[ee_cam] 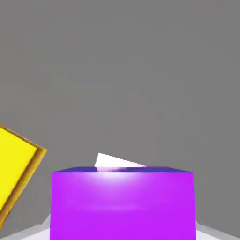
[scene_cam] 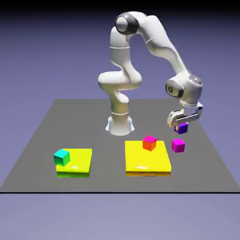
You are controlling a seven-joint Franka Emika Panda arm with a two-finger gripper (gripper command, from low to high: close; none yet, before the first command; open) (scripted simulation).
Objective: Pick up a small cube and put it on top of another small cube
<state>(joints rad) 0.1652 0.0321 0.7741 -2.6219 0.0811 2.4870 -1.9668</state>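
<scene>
Purple small cube (scene_cam: pixel 182 127) is clamped in the gripper (scene_cam: pixel 180 125), clear of the grey table (scene_cam: pixel 47 140). Magenta cube (scene_cam: pixel 177 146) rests on the table just below it, beside the large yellow block (scene_cam: pixel 146 159).

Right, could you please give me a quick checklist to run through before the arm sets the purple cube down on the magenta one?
1. Grip: gripper is shut on the purple cube, which fills the space between the fingers in the hand view: ok.
2. Cube lifted clear of the table: ok.
3. Target top free: nothing sits on the magenta cube: ok.
4. Alignment: the purple cube hangs above and just behind the magenta one, not yet squarely over it: not ok.
5. Neighbours: the yellow slab with its pink-topped cube lies close beside the target: cannot tell whether clearance suffices.
</scene>
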